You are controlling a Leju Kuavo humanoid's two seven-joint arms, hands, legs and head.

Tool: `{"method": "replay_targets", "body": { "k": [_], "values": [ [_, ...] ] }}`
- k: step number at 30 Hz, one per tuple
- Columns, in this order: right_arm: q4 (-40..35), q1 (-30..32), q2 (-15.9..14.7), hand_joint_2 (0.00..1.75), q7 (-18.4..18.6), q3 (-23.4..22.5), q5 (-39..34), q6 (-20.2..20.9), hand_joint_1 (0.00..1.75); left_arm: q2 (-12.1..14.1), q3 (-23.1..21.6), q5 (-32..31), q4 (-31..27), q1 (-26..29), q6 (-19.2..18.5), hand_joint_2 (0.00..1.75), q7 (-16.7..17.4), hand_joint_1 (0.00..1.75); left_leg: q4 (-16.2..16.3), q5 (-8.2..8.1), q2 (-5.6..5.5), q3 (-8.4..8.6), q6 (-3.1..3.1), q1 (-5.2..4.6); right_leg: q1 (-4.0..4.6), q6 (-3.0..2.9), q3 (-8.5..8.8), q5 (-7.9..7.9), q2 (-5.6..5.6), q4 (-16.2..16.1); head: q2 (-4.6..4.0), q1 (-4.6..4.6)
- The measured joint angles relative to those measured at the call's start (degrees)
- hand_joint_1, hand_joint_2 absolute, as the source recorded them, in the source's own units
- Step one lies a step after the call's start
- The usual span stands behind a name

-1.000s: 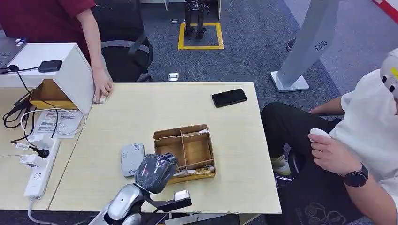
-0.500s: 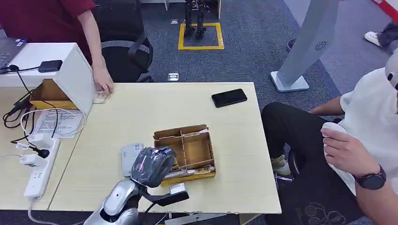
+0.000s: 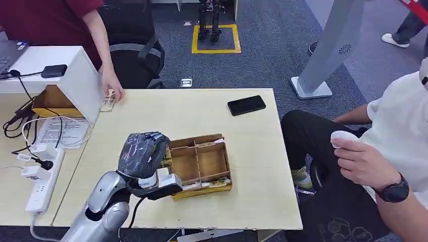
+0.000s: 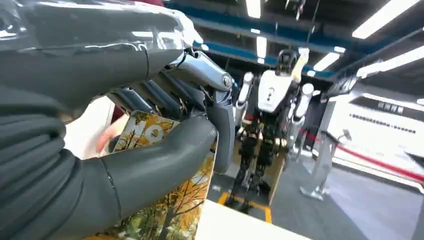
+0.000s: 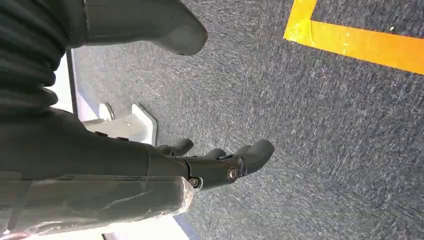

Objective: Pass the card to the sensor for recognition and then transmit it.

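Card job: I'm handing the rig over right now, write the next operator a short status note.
Left hand holds the card between thumb and fingers, above the table just left of the wooden tray. Right hand hangs over the floor, holding nothing.
Done: card picked up.
Left: present it to the sensor, hidden under the left hand in the head view, then pass it on, probably to a person.

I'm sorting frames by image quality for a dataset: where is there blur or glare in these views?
Head view: evenly lit and mostly sharp, with the left hand slightly soft. Left wrist view: the card in the hand is fairly sharp, ceiling lights glare brightly, and the background is soft. Right wrist view: the carpet shows streaky blur, the right hand is fairly crisp.
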Motion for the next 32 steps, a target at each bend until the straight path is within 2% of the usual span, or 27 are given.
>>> {"method": "replay_targets", "body": {
  "k": [4,7,15,21,32],
  "values": [
    [0.0,-0.05,0.09,1.75,0.26,-0.02,0.02,0.07,0.0,0.5,1.68,-0.02,-0.22,-2.02,-0.11,1.75,1.2,1.75,0.0,0.03,-0.01,0.0,0.01,0.0,0.0,0.0,-0.01,0.0,-0.01,0.0,0.0,0.0],
    [0.0,-0.19,0.09,1.75,0.26,0.0,0.02,0.35,0.0,0.68,3.06,-1.13,0.34,-5.19,-1.35,1.75,3.73,1.75,0.0,0.07,-0.03,-0.02,0.01,0.01,0.01,0.01,-0.02,0.05,-0.04,0.0,0.0,-0.02],
    [0.0,-0.64,0.09,1.75,0.42,0.44,0.02,0.46,0.0,1.29,6.47,-2.03,10.08,-15.74,-3.61,1.75,7.04,1.75,0.0,0.18,-0.01,-0.02,-0.04,0.01,0.01,-0.04,-0.04,0.16,0.0,0.03,0.0,0.0],
    [0.0,-0.81,0.09,1.75,0.5,1.42,0.02,0.46,0.0,1.7,8.52,-4.72,18.26,-21.61,-2.47,1.75,10.08,1.75,0.0,0.19,0.0,-0.04,-0.05,0.01,0.01,-0.03,-0.06,0.17,0.01,0.04,0.0,0.0],
    [0.0,-0.97,0.09,1.75,0.92,2.78,0.02,0.55,0.0,1.9,11.3,-4.68,26.87,-25.28,0.18,1.75,10.18,1.75,0.0,0.19,0.01,-0.07,-0.06,0.01,0.01,-0.03,-0.1,0.17,0.02,0.04,0.0,0.0]
  ]
}}
